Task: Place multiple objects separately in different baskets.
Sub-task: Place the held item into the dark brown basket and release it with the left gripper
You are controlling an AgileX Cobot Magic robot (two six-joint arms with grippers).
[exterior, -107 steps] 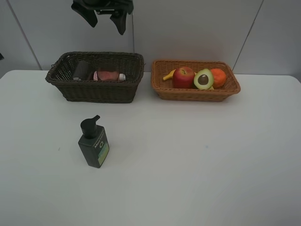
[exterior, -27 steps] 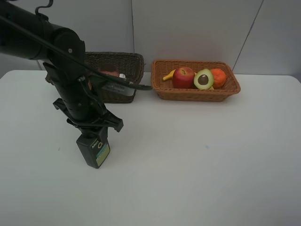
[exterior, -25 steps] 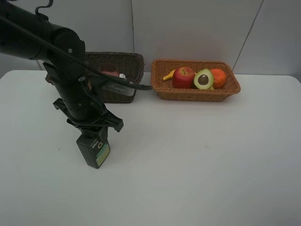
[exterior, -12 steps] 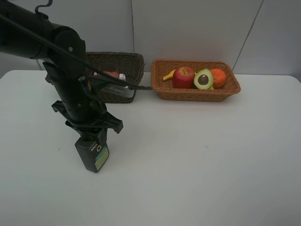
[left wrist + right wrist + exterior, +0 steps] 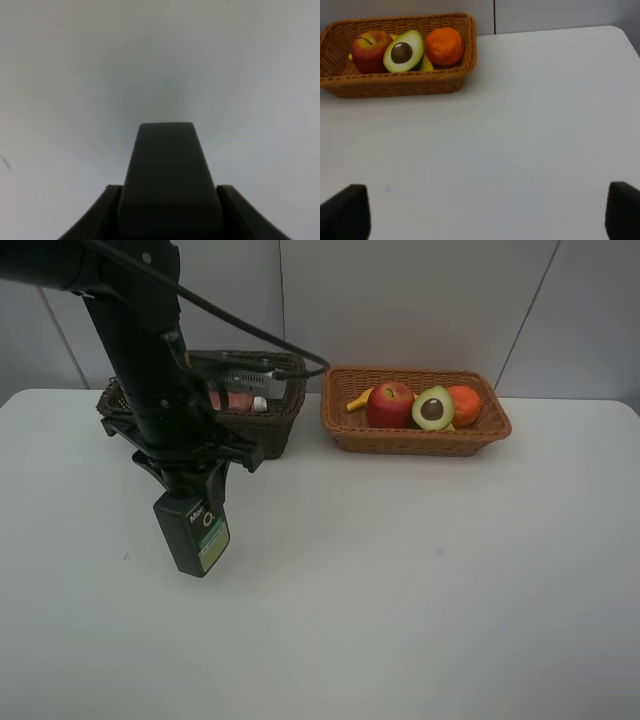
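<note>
Lifting now: your left gripper (image 5: 190, 483) grasps the pump bottle (image 5: 192, 535), off the bench (image 5: 420, 580), heading for the dark basket (image 5: 262, 425).

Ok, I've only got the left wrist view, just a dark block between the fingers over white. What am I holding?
Observer: The left gripper is clamped on the top of the pump bottle, which hangs tilted below it.
Operator: Where's the dark basket from there?
Observer: The dark basket sits behind the arm toward the wall, with a pink bottle lying inside.
Operator: And the right arm?
Observer: The right gripper is open over the table, facing the tan basket that holds the apple, avocado and orange.
</note>
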